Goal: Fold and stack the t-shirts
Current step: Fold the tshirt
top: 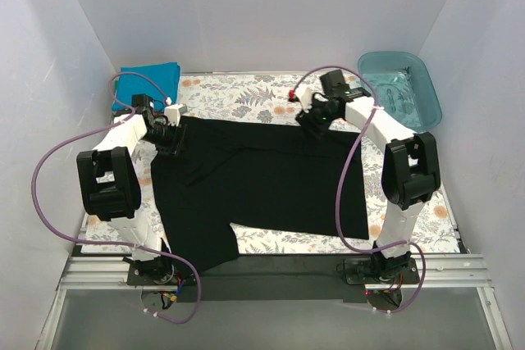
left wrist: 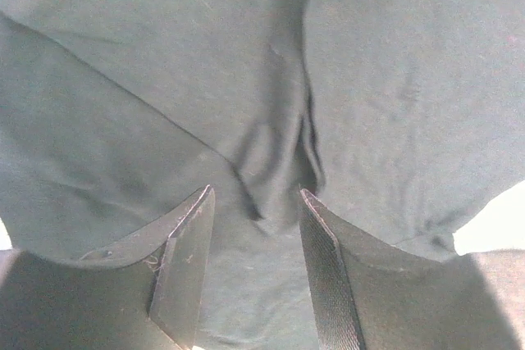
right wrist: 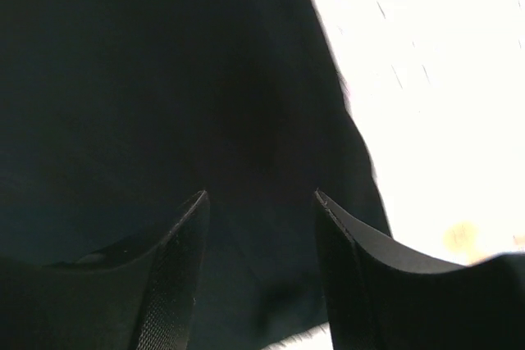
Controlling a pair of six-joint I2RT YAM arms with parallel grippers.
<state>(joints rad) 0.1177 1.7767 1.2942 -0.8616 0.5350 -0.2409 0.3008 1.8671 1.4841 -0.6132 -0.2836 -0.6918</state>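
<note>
From above, the black shirt (top: 262,182) lies spread on the worktop (top: 246,96), likely flattened for folding. The left gripper (top: 168,138) and right gripper (top: 312,120) sit at its far corners, well placed to pinch that edge. A folded blue shirt (top: 149,78) lies at the far left, probably the start of the stack. The tub (top: 402,88) at the far right shows no clear contents.

Left wrist: jaws parted astride a raised crease, nothing clamped.

Right wrist: jaws parted over black cloth beside its edge, released.

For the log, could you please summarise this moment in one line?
black t-shirt spread; left gripper open over it; right gripper open over it
</note>
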